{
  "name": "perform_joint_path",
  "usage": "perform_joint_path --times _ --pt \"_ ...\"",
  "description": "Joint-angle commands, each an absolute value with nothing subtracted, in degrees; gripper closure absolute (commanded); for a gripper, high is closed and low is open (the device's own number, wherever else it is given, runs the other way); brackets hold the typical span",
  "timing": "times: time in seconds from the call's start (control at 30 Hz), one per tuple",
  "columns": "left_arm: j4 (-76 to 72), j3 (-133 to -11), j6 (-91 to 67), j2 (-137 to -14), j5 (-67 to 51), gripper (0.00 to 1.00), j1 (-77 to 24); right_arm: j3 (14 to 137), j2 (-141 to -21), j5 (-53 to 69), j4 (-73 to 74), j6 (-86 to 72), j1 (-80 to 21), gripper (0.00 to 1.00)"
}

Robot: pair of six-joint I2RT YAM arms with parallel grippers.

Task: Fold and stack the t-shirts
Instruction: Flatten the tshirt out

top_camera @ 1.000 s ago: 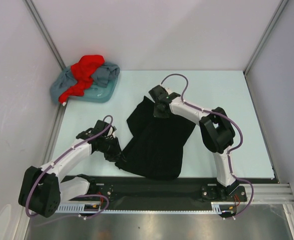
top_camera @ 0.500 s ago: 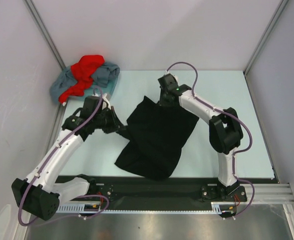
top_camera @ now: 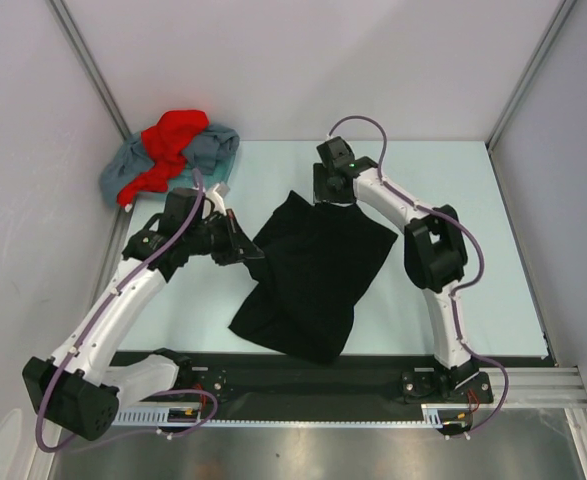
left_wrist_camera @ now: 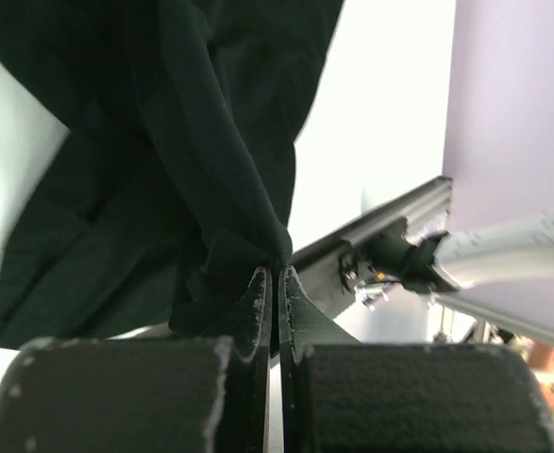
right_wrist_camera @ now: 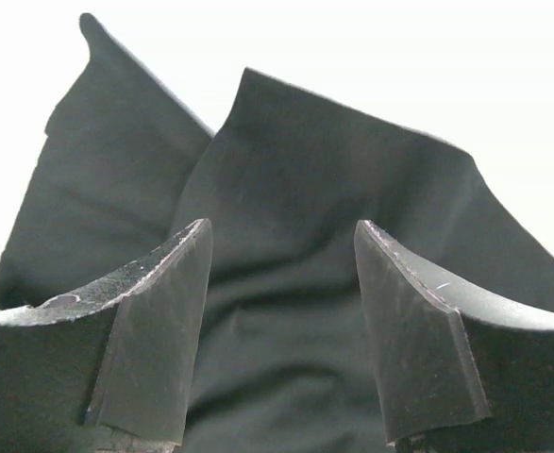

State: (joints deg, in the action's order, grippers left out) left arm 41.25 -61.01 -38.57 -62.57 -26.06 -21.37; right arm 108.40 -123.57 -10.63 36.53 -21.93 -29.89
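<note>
Black shirt [top_camera: 313, 275] let go at its far edge.
Right jaws have been opened wide over it; left jaws are clamped on its left edge, mid surface [top_camera: 503, 250]; spreading is judged unfinished.

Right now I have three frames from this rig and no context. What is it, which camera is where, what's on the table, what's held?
It is two small robot arms bolted side by side at the near edge of a table. The wide picture comes from a fixed camera above and behind them, so their bases sit at the bottom. The other two come from cameras on the wrists, each looking along its own fingers.

A black t-shirt lies rumpled in the middle of the table. In the far left corner a red t-shirt is heaped on a grey-blue t-shirt.

The left fingers are shut on a bunched edge of the black t-shirt. The right fingers stand open over its far edge and hold nothing.
</note>
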Motion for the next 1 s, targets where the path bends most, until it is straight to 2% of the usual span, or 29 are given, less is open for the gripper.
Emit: perform_joint_path --times 0.0,0.23,0.37,0.63,0.73,0.8,0.87,0.97 --pt "38.67 -59.86 -40.43 -59.85 -31.63 0.99 -21.62 115.21 -128.05 -9.94 39.20 -16.18 -30.67 0.33" --pt "37.35 -58.01 -41.05 -61.35 -35.33 1.00 -21.62 120.94 -133.33 -12.83 41.48 -17.48 -34.19 0.35" --pt "37.18 -58.80 -40.96 -61.08 -35.95 1.00 -21.62 121.29 -134.82 -15.37 41.40 -18.54 -35.07 0.43" --pt "37.09 -58.71 -40.96 -60.03 -35.77 1.00 -21.62 122.69 -137.20 -20.21 41.66 -16.44 -36.39 0.51" --pt "37.18 -58.80 -41.04 -59.94 -35.95 1.00 -21.62 124.53 -138.07 -19.95 43.93 -17.40 -36.56 0.58" --pt "37.18 -58.89 -41.13 -60.03 -35.95 1.00 -21.62 127.08 -138.51 -21.70 46.48 -18.28 -37.17 0.55" --pt "37.09 -59.06 -41.13 -60.03 -36.04 1.00 -21.62 127.18 -138.08 -22.06 48.42 -18.98 -38.49 0.45" --pt "37.09 -59.59 -41.05 -60.38 -36.30 1.00 -21.62 127.35 -138.51 -23.46 50.36 -21.08 -40.34 0.41"
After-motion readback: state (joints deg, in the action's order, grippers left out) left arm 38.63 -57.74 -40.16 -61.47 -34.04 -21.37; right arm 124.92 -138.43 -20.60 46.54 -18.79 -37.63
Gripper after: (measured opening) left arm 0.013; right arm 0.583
